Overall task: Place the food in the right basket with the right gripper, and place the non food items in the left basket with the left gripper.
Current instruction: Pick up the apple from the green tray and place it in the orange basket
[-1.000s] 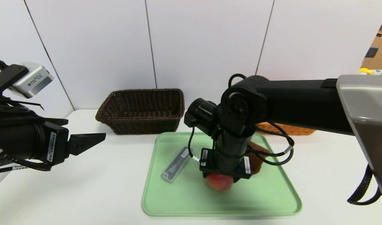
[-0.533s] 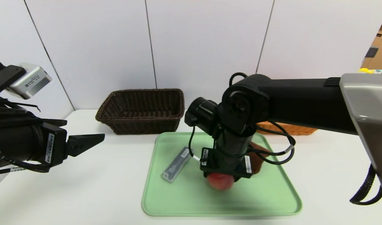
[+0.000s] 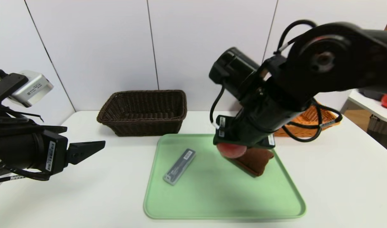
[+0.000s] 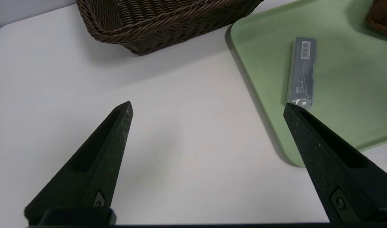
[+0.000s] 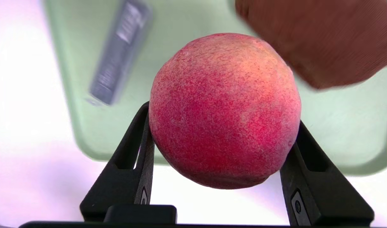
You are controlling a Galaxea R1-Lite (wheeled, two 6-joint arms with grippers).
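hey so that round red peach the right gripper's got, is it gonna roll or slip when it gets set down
The round red peach is probably apt to roll, with no flat side showing. The right gripper pinches only its curved flanks, so it could slip if the grip loosens. Its matte, speckled skin likely gives some friction; it may bruise under hard squeezing.

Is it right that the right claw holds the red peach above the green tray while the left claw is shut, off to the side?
Not quite: the left claw is open, as the left wrist view shows. The rest holds: the right claw grips the round red peach above the green plastic tray.
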